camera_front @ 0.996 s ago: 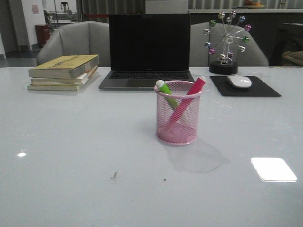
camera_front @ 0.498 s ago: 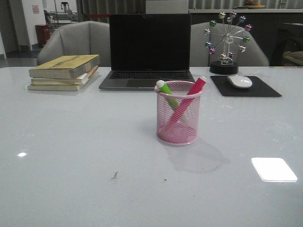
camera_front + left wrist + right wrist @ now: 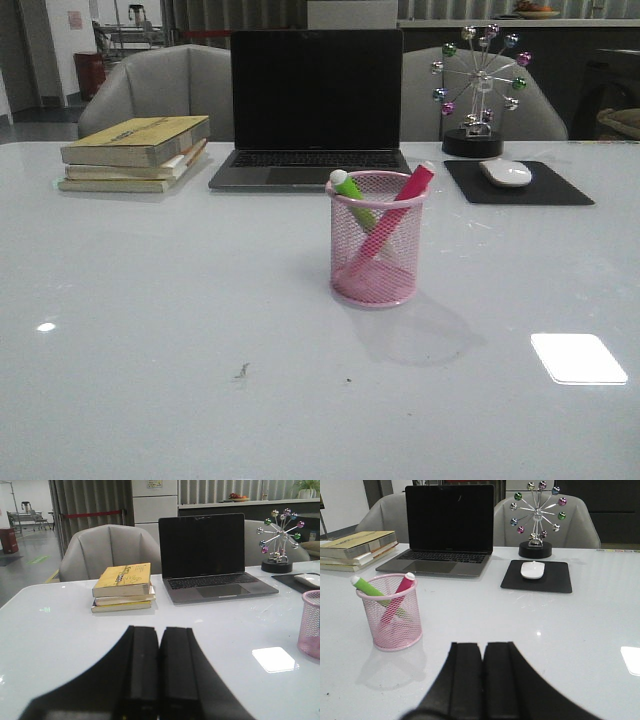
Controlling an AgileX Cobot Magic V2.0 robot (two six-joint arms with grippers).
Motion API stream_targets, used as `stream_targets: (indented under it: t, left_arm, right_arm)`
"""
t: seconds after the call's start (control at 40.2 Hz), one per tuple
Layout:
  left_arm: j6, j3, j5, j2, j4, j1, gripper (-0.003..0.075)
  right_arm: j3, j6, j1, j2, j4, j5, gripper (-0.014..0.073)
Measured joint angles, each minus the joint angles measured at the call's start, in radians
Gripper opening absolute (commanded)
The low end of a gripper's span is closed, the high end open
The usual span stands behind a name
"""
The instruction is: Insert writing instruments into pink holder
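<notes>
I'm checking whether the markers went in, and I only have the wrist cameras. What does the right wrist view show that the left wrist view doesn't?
Only the right wrist view shows the green highlighter and pink highlighter standing crossed inside the pink holder, plus the whole mouse on its mouse pad and the shut right end effector.

Only the left wrist view shows the shut left end effector, and only a slice of the holder at the frame edge, its contents cut off.

Both show the laptop, the stacked books and the ferris-wheel ornament.
</notes>
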Motion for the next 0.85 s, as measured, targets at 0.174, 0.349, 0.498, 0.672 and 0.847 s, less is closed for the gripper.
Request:
stream_targets:
  t: [0.174, 0.349, 0.498, 0.672, 0.847]
  left_arm:
    - [0.0, 0.0, 0.002, 0.0, 0.0, 0.0, 0.0091]
    - [0.0, 0.0, 0.002, 0.0, 0.0, 0.0, 0.0091]
    - [0.0, 0.0, 0.002, 0.0, 0.0, 0.0, 0.0091]
    - [0.0, 0.0, 0.002, 0.0, 0.0, 0.0, 0.0091]
    - [0.0, 0.0, 0.002, 0.0, 0.0, 0.0, 0.0091]
  right_arm:
    - [0.0, 0.0, 0.0, 0.0, 0.003, 0.008, 0.0087]
    - [0.0, 0.0, 0.0, 0.0, 0.004, 0.021, 0.0087]
    - [0.0, 0.001, 0.0, 0.0, 0.004, 0.021, 0.0087]
    - [0.0, 0.001, 0.0, 0.0, 0.004, 0.021, 0.0087]
    - [0.0, 0.001, 0.0, 0.0, 0.004, 0.023, 0.0087]
